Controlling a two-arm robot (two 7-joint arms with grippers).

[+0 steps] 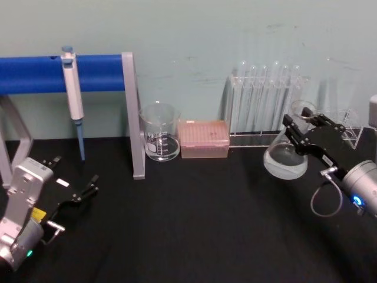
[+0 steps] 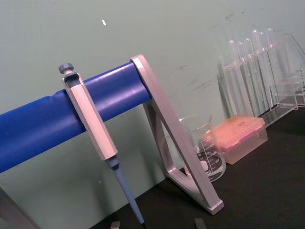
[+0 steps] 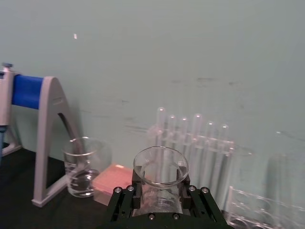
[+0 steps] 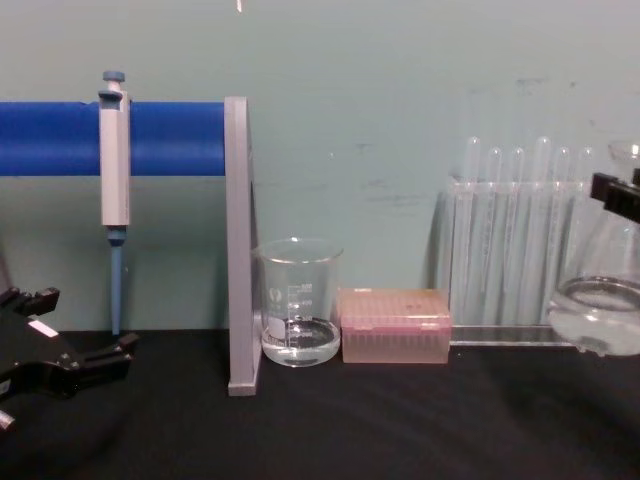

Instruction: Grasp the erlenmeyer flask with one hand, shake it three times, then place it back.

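Note:
The erlenmeyer flask (image 1: 287,158) is clear glass with a little liquid in its wide base. It is held up over the right of the black table, in front of the test tube rack. My right gripper (image 1: 303,122), the hand, is shut on the flask's neck just under the rim. The right wrist view shows the flask rim (image 3: 160,167) between the black fingers (image 3: 125,202). In the chest view the flask (image 4: 603,310) sits at the right edge, tilted slightly, and its base is off the table. My left gripper (image 1: 76,172) rests open at the near left, holding nothing.
A glass beaker (image 1: 160,140) with some liquid and a pink tip box (image 1: 204,139) stand at the back centre. Behind the flask is the test tube rack (image 1: 268,103). A blue bar on a grey stand (image 1: 132,112) carries a pipette (image 1: 73,88) at the left.

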